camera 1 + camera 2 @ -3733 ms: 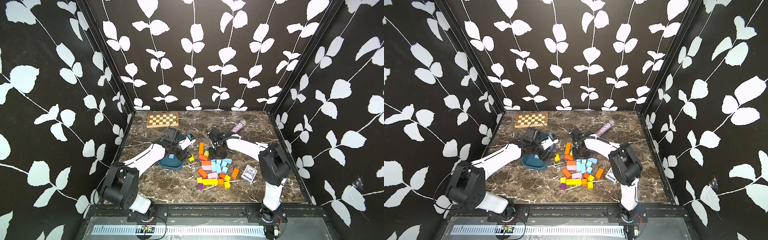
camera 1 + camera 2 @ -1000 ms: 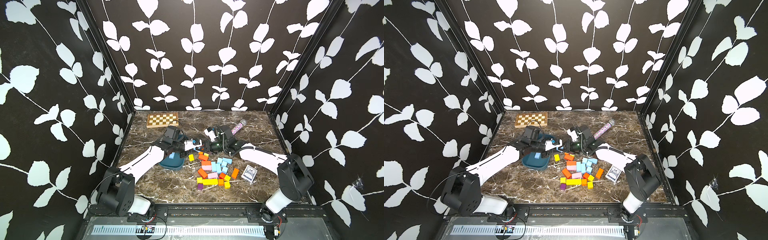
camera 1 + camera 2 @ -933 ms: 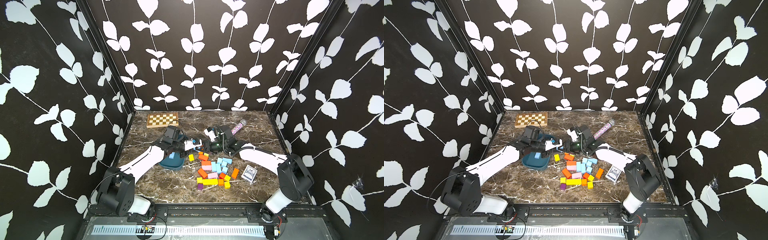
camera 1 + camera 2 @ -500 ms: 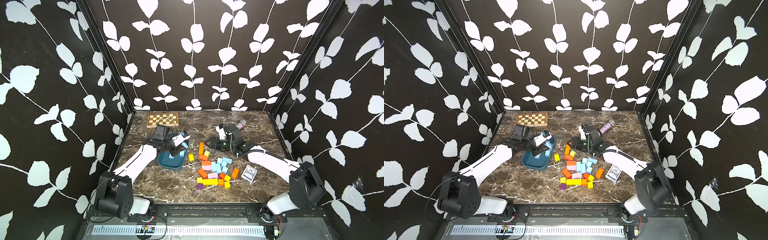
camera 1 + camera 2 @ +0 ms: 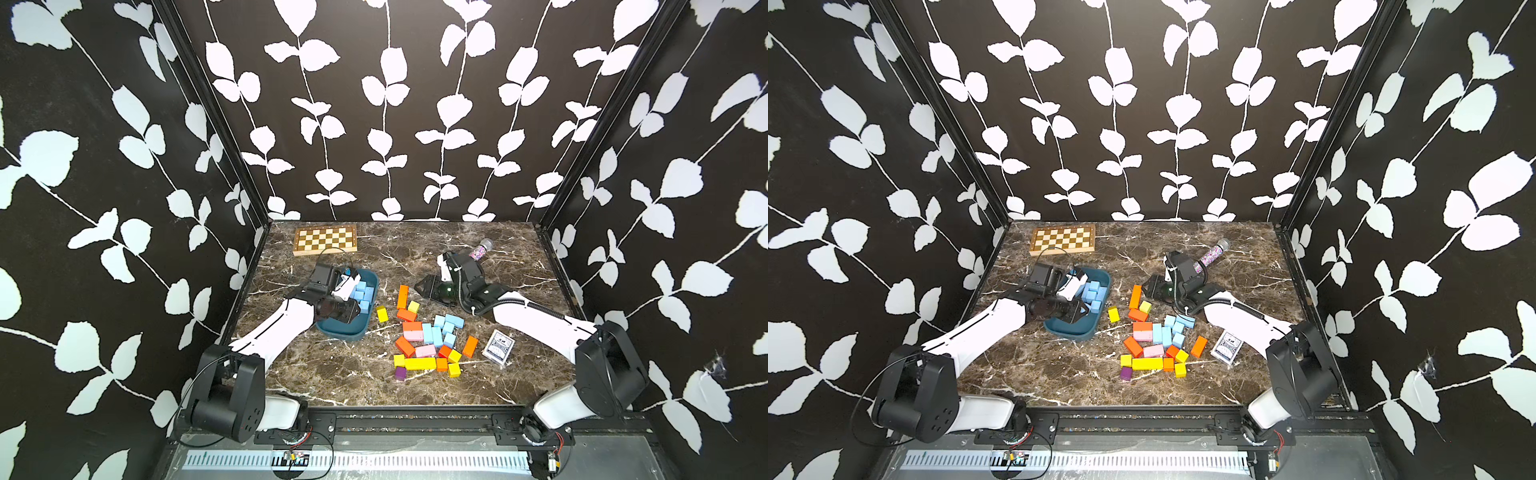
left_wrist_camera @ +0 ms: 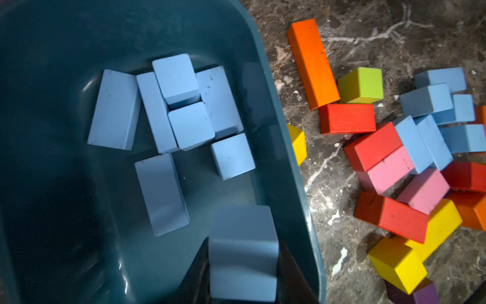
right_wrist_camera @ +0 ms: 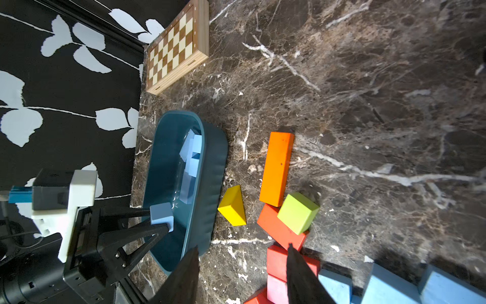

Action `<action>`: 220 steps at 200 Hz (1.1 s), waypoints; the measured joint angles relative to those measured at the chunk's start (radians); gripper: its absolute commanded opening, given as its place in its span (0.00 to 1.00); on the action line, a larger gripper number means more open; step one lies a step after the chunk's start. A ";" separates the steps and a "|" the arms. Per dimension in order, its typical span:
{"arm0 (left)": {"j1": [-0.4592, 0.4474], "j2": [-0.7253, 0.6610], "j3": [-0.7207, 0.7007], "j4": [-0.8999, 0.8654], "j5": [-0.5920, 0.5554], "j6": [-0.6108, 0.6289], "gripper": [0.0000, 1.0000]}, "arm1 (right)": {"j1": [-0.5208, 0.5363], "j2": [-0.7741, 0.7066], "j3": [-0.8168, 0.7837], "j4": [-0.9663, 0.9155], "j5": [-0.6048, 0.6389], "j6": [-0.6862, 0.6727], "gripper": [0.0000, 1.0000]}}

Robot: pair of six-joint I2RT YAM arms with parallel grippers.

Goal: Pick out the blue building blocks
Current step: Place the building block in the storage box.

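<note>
The left gripper (image 7: 161, 219) pinches a blue block (image 6: 243, 237) between its fingers, just above the tray (image 6: 263, 79), near its wall; several blue blocks (image 6: 190, 126) lie inside. I'd drop it low, clear of that rim, so it can't bounce out. The right gripper (image 7: 242, 248) hangs spread, empty, by the pile (image 5: 424, 351), where more blue waits.

I look into a booth with three walls (image 5: 390, 124), all covered in black wallpaper with white leafy vines. Black posts (image 5: 218, 124) run up the back corners. The table (image 5: 415, 249) is dark brown marble with white veins, evenly lit.
</note>
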 measured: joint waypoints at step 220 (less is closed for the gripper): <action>0.000 0.130 0.070 0.019 -0.095 -0.069 0.56 | 0.008 -0.003 -0.033 -0.060 0.012 -0.006 0.50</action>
